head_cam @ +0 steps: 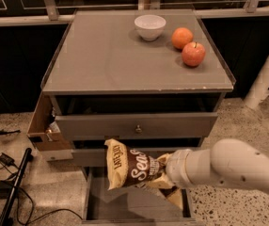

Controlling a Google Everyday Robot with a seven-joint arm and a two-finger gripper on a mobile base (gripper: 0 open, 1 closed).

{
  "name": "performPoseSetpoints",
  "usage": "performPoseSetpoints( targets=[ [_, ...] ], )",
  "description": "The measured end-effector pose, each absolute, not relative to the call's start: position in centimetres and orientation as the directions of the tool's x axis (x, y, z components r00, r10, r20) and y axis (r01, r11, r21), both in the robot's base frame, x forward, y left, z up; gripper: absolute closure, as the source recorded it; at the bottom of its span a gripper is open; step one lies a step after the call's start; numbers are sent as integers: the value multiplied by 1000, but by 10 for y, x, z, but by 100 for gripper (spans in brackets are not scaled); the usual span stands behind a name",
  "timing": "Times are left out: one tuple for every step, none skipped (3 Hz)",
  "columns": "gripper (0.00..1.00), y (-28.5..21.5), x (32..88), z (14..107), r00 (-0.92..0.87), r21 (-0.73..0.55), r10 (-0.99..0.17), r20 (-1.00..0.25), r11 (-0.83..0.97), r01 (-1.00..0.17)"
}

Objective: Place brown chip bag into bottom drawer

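The brown chip bag [132,170] with cream ends and white lettering hangs in the air in front of the grey cabinet, just above the bottom drawer [137,210]. That drawer is pulled out at the bottom of the view, and its flat grey floor shows under the bag. My gripper [165,178] comes in from the right on a white arm and is shut on the bag's right end. The bag and wrist hide most of the fingers.
On the cabinet top [101,55] stand a white bowl [149,26], an orange [182,37] and a red apple [193,53]. The upper drawer with a small knob [138,128] is partly open. A cardboard box [43,126] stands at the cabinet's left. Cables [7,182] lie on the floor at left.
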State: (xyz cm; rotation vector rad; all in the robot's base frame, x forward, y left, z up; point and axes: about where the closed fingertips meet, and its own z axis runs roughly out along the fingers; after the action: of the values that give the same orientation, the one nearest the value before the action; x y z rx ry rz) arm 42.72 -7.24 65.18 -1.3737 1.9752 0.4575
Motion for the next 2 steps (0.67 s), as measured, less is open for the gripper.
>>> performPoseSetpoints(
  targets=[
    [100,-46,451,562,-220,-69,-633,-742,398,-915],
    [100,-46,451,562,-219,-69,-633,-742,398,-915]
  ],
)
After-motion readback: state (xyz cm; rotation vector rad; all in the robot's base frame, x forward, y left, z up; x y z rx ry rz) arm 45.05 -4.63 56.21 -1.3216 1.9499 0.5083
